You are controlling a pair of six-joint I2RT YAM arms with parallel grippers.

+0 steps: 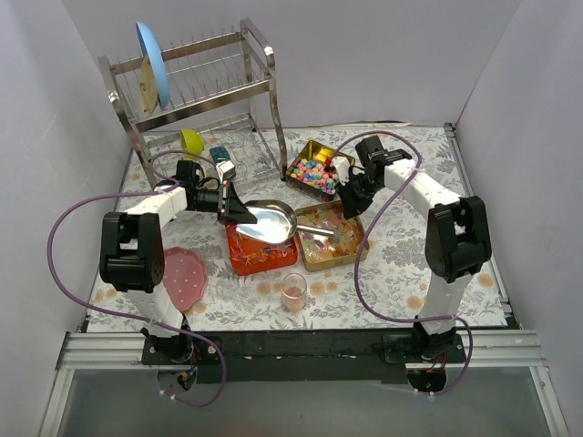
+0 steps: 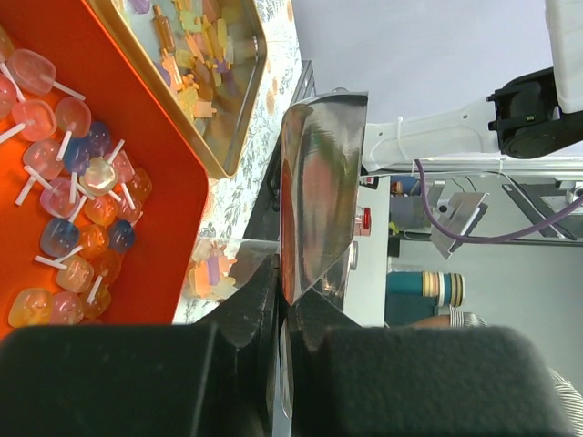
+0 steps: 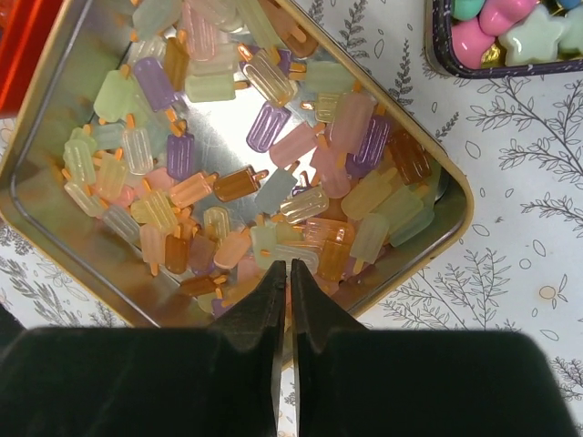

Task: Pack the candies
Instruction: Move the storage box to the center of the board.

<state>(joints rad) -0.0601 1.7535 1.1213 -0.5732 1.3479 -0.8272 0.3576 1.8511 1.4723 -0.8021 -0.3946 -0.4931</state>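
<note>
Three lots of candies, each in its own open tin on the desk (image 1: 392,264), which has a floral-print cloth.

Gold tin (image 3: 463,196), mirror-bright floor: translucent ice-lolly-shaped pieces (image 3: 228,182) in pale green, lilac, pink and amber, each with a stub stick.

Orange tray (image 2: 137,118), just left of the gold tin: glossy rounded lollipops (image 2: 73,209) on thin white sticks.

Dark tin (image 3: 433,45), behind the gold one: opaque pastel stars and rounds (image 3: 496,36).

Over the gold tin's back right corner hangs the right hand (image 3: 284,269), black fingers drawn almost together with a hairline slit between. No piece is pinched at the tips.

Above the orange tray, the left hand (image 2: 284,291) is clamped on the rim of a polished steel scoop (image 2: 319,182).

Small clear cup (image 1: 293,291) in front of the tins, a few sweets in its bottom.

Wire dish rack (image 1: 200,91) back left, with a blue plate (image 1: 150,64) upright in it.
</note>
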